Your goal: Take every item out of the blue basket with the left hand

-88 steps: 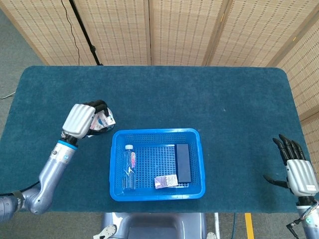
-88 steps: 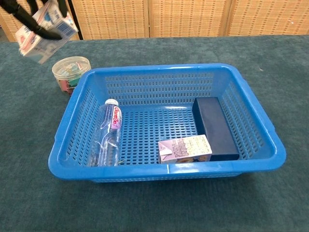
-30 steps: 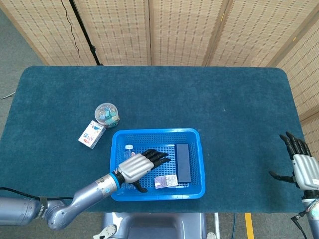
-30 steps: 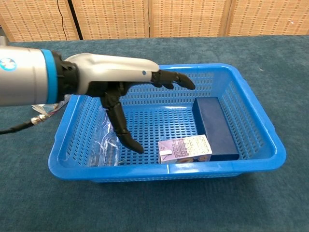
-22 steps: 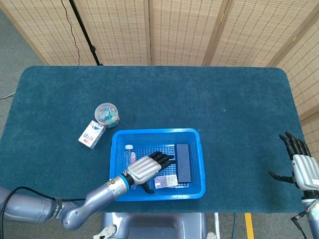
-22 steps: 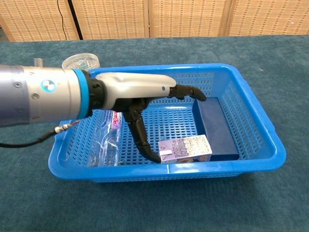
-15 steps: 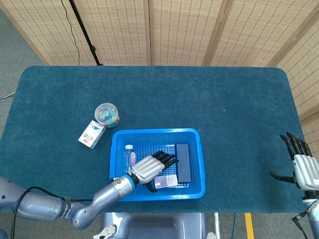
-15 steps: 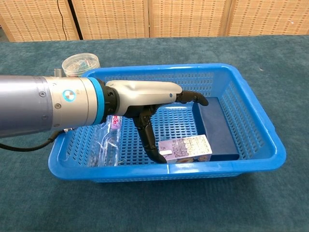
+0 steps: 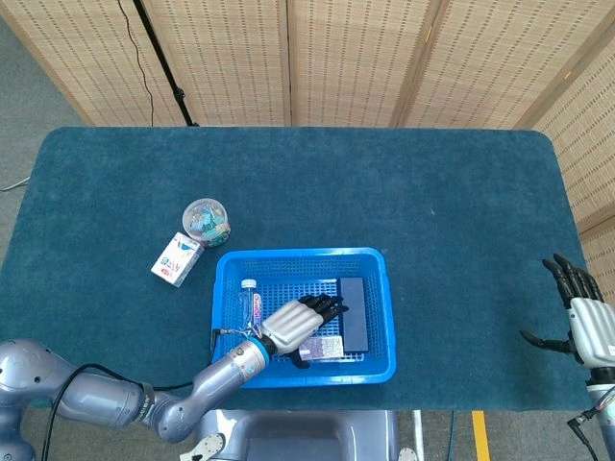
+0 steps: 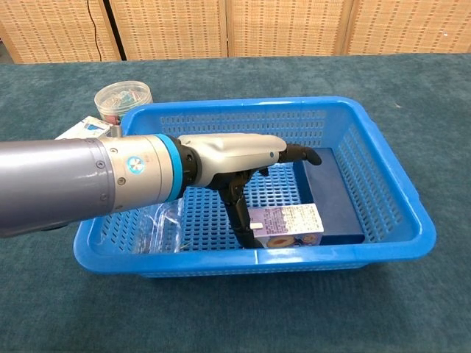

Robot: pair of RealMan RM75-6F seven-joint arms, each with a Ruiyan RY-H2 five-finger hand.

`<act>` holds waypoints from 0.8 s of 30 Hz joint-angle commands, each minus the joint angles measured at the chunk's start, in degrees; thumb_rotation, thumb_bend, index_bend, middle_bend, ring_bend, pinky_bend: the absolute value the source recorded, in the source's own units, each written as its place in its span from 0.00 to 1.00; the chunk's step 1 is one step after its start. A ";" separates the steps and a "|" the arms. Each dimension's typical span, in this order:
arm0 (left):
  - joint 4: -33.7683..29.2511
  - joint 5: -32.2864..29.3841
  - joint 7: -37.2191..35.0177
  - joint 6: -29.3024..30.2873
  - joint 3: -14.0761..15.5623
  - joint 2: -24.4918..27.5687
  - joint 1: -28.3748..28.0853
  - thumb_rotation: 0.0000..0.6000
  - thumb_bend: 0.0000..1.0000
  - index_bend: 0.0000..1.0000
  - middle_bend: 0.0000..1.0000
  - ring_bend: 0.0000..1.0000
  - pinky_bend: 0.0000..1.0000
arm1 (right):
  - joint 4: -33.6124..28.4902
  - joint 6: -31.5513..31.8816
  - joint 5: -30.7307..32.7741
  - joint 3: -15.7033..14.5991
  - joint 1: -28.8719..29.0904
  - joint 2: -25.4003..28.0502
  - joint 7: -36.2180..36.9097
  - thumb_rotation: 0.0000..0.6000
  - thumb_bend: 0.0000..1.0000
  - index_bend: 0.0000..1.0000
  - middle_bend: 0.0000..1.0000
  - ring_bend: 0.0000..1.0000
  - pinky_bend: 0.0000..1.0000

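The blue basket (image 9: 300,254) (image 10: 250,104) sits near the table's front edge. In it lie a clear water bottle (image 9: 249,292) (image 10: 163,219) at the left, a dark blue box (image 9: 354,312) (image 10: 333,198) at the right, and a small purple carton (image 9: 328,346) (image 10: 288,224) at the front. My left hand (image 9: 298,321) (image 10: 243,156) reaches into the basket, its fingers spread above the carton and toward the box. Its thumb touches the carton's left end. The arm hides much of the bottle in the chest view. My right hand (image 9: 582,328) hovers open at the far right table edge.
A round clear tub of coloured clips (image 9: 206,221) (image 10: 121,98) and a small white carton (image 9: 177,259) (image 10: 84,127) stand on the table left of the basket, behind my left arm. Wicker screens close off the back.
My left hand has moved right and down into the basket, from outside its left side to the purple carton, and its thumb now meets the carton. The carton has shifted slightly. Right hand unchanged.
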 commanded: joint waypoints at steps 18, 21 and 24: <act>0.93 4.19 -0.05 5.38 -3.31 -2.81 1.87 1.00 0.47 0.59 0.45 0.50 0.55 | 0.15 -0.05 -0.15 -0.19 -0.07 0.15 0.49 1.00 0.00 0.00 0.00 0.00 0.00; -0.44 7.36 -3.84 7.30 -6.29 -0.72 3.28 1.00 0.48 0.59 0.45 0.50 0.55 | 0.10 -0.13 -0.20 -0.31 -0.08 0.12 0.24 1.00 0.00 0.00 0.00 0.00 0.00; -3.23 9.20 -5.50 8.53 -8.51 3.11 4.36 1.00 0.48 0.59 0.45 0.50 0.55 | -0.03 -0.05 -0.26 -0.34 -0.10 0.12 0.02 1.00 0.00 0.00 0.00 0.00 0.00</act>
